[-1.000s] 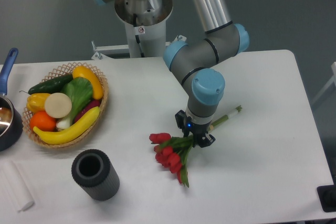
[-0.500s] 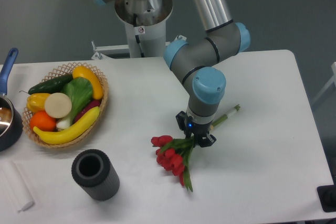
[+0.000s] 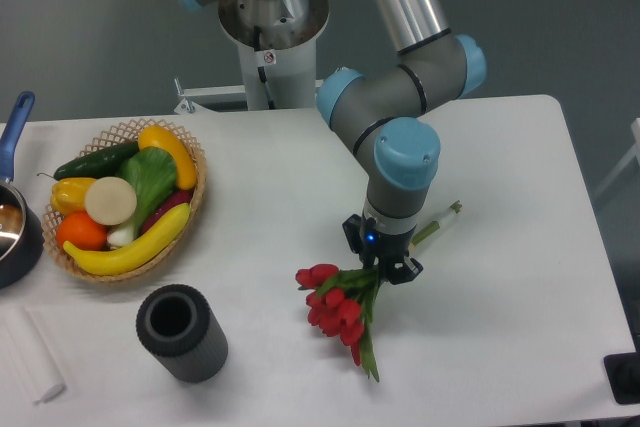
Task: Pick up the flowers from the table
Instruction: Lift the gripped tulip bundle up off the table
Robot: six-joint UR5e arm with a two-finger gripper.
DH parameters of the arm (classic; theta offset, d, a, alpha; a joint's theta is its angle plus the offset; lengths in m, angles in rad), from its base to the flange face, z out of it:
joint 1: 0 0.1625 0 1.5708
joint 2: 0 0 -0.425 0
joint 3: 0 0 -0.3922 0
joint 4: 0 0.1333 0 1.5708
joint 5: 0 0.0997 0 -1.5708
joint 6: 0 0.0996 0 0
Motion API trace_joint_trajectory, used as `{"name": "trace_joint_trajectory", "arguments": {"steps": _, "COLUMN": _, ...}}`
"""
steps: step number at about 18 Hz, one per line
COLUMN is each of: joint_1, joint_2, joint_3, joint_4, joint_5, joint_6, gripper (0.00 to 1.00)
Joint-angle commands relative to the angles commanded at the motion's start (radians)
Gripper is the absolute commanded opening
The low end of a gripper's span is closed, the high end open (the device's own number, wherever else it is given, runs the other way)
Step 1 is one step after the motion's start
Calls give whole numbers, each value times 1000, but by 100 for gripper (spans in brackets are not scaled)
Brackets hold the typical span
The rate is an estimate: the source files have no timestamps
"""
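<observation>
The pincer is clamped on the flowers at the stems, and the bunch has shifted right and toward the camera with it. Blooms hang low over the bench, possibly just clear of it. The lift looks under way.

flowers hang low over the table, right of basket and cylinder.

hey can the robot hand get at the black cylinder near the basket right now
Probably not yet: the hand appears closed on the flowers. The black cylinder stands apart from the basket, open from above.
</observation>
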Motion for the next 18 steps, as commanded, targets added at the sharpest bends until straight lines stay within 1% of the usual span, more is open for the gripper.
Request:
{"name": "trace_joint_trajectory", "arguments": {"steps": 2, "joint_1": 17, "joint_2": 29, "joint_3": 2, "joint_4": 0, "joint_5": -35, "joint_6": -12, "gripper": 33}}
{"name": "trace_joint_trajectory", "arguments": {"steps": 4, "joint_1": 37, "joint_2": 57, "joint_3": 3, "joint_4": 0, "joint_5": -109, "joint_6": -17, "gripper": 33}}
{"name": "trace_joint_trajectory", "arguments": {"steps": 6, "joint_1": 63, "joint_2": 84, "joint_3": 3, "joint_4": 0, "joint_5": -199, "joint_6": -18, "gripper": 33}}
{"name": "trace_joint_trajectory", "arguments": {"steps": 8, "joint_1": 95, "joint_2": 141, "joint_3": 3, "joint_4": 0, "joint_5": -305, "joint_6": -23, "gripper": 33}}
{"name": "trace_joint_trajectory", "arguments": {"steps": 9, "joint_1": 107, "joint_2": 161, "joint_3": 3, "joint_4": 0, "joint_5": -352, "joint_6": -41, "gripper": 33}}
{"name": "trace_joint_trajectory", "arguments": {"steps": 10, "joint_1": 129, "joint_2": 185, "joint_3": 6, "joint_4": 0, "joint_5": -430, "joint_6": -78, "gripper": 33}}
{"name": "trace_joint_trajectory", "arguments": {"steps": 12, "joint_1": 140, "joint_2": 199, "joint_3": 23, "joint_4": 0, "joint_5": -541, "joint_6": -121, "gripper": 33}}
{"name": "trace_joint_trajectory", "arguments": {"steps": 14, "joint_1": 170, "joint_2": 209, "joint_3": 58, "joint_4": 2, "joint_5": -610, "joint_6": -207, "gripper": 33}}
{"name": "trace_joint_trajectory", "arguments": {"steps": 16, "joint_1": 202, "joint_2": 210, "joint_3": 58, "joint_4": 6, "joint_5": -676, "joint_6": -213, "gripper": 33}}
{"name": "trace_joint_trajectory", "arguments": {"steps": 17, "joint_1": 221, "joint_2": 210, "joint_3": 60, "joint_4": 12, "joint_5": -745, "joint_6": -213, "gripper": 33}}
{"name": "trace_joint_trajectory", "arguments": {"steps": 18, "joint_1": 232, "joint_2": 210, "joint_3": 61, "joint_4": 14, "joint_5": -779, "joint_6": -215, "gripper": 33}}
